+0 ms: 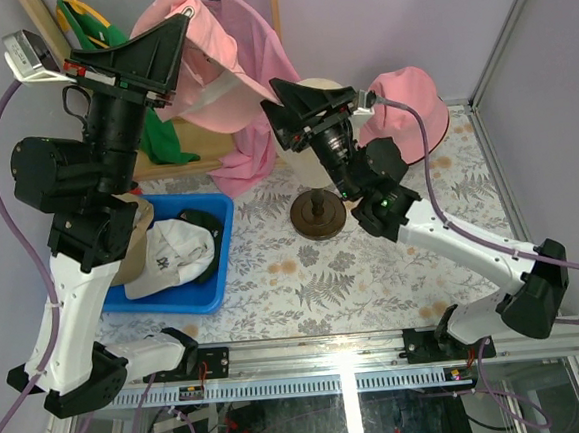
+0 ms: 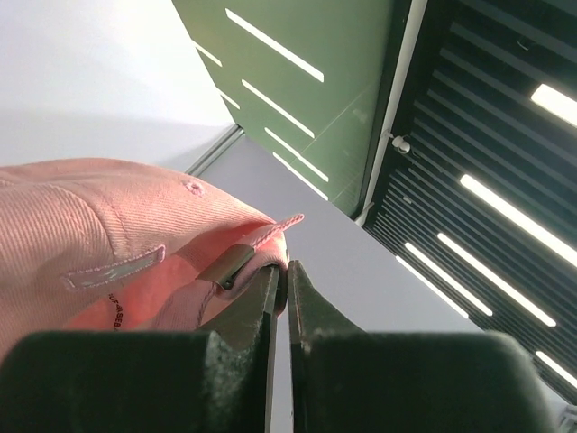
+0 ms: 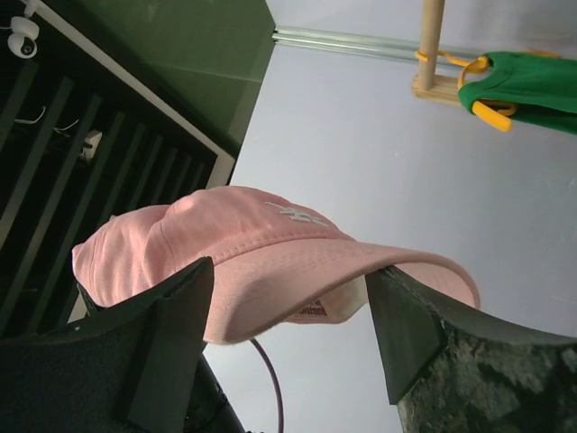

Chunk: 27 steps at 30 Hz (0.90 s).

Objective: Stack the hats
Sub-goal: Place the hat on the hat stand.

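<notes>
We find the pink cap point(image 3: 243, 253) held in the air above the rear of the desk point(image 1: 374, 270). The left claw point(image 2: 287, 275) is pressed together, pinching the cap's back edge by the strap. The right claw point(image 3: 288, 271) is spread, one finger on either side of the brim; we cannot tell contact. The pink bucket hat point(image 1: 406, 102) sits rear right. The tan cap point(image 1: 177, 255) and dark green cap point(image 1: 205, 221) lie in the blue bin point(image 1: 166, 301) on the left.

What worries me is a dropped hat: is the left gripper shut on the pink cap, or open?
Shut on the pink cap: jaws of the left gripper pinch its fabric beside the buckle.
</notes>
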Tool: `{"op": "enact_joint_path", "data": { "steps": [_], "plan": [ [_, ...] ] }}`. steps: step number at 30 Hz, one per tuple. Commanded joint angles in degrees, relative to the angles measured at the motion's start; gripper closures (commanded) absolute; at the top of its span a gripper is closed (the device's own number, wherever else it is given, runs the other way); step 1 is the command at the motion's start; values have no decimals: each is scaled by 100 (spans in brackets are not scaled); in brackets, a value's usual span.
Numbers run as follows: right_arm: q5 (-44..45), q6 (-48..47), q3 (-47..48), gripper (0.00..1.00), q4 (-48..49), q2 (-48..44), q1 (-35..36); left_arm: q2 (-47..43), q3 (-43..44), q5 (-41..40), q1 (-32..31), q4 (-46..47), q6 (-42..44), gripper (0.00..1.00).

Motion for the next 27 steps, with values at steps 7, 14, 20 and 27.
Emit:
{"op": "enact_joint_path", "data": {
  "steps": [7, 14, 20, 27],
  "plan": [
    [-1009, 869, 407, 26, 1078, 340, -339, 311, 418, 929, -23, 554, 121, 100],
    [-1505, 1147, 316, 54, 1803, 454, -638, 410, 387, 1272, 2, 570, 233, 100],
    [-2226, 1020, 286, 79, 1891, 395, -1165, 374, 359, 1530, 158, 637, 312, 100],
    [-3608, 857, 422, 100, 2106, 562, -2160, -63, -481, 1908, 446, 823, 332, 100]
  ]
}}
